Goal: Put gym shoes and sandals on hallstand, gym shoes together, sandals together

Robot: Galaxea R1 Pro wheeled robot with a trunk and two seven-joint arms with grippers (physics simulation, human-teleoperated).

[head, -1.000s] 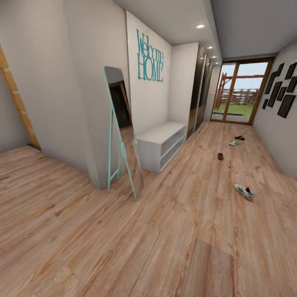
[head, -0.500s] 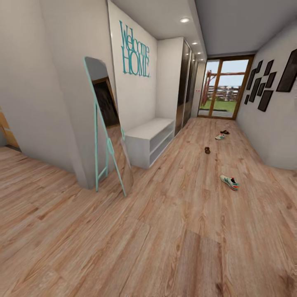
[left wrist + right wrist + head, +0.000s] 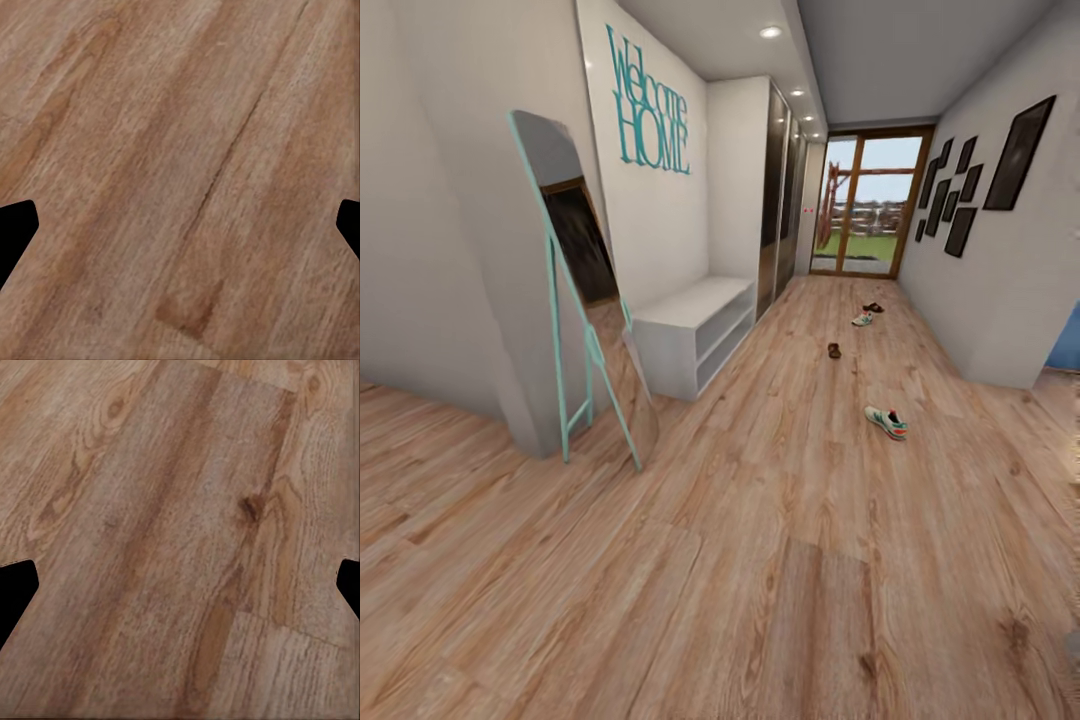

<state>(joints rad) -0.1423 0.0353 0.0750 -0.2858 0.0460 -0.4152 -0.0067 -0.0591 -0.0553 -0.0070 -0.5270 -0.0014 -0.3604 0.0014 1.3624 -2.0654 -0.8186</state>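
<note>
A: Status? 
B: Approach step. Hallstand (image 3: 695,330) stood against the left wall; sandals (image 3: 834,350) and gym shoes (image 3: 886,421) lay apart on the corridor floor (image 3: 780,560).
A: Grippers? 
B: Left gripper (image 3: 180,225) and right gripper (image 3: 180,585) spread wide, empty. Next: close on the nearest sneaker.

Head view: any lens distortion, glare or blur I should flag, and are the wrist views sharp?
Head view: wide-angle stretch, walls and mirror lean outward; bright daylight through the glass door; far shoes are small and soft, the nearest gym shoe clearest. Left wrist view: floor grain slightly soft. Right wrist view: knots reasonably crisp, no glare.
</note>
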